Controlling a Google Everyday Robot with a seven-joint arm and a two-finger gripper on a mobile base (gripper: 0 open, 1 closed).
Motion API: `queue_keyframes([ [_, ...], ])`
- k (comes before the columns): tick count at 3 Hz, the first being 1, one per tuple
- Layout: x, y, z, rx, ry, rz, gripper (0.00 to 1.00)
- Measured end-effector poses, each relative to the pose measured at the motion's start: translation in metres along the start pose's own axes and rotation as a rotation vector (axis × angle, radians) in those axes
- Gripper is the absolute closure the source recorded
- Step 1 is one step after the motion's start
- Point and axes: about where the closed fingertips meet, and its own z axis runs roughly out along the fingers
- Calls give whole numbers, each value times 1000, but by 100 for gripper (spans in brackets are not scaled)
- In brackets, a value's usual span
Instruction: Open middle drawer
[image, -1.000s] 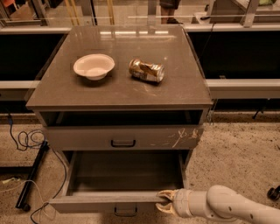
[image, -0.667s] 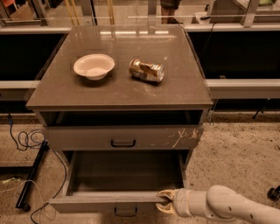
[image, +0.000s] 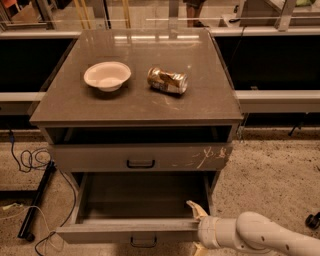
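Note:
The middle drawer (image: 125, 231) is pulled well out of the grey cabinet. Its plain front with a small dark loop handle (image: 143, 243) is near the bottom edge of the camera view, and its deep grey box is empty. My gripper (image: 198, 228) comes in from the lower right on a white arm (image: 260, 236). It sits at the right end of the drawer front. One tan finger (image: 195, 208) is hooked over the front's top edge inside the box, and the other shows just below the front.
Above it is a shut drawer with white scratch marks (image: 142, 157). The cabinet top (image: 135, 105) carries a white bowl (image: 107, 75) and a crushed can (image: 167, 80) lying on its side. Black cables (image: 25, 165) lie on the floor at the left.

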Motion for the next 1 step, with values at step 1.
queue_keyframes([
  [1,0,0,0,0,0,0,0],
])
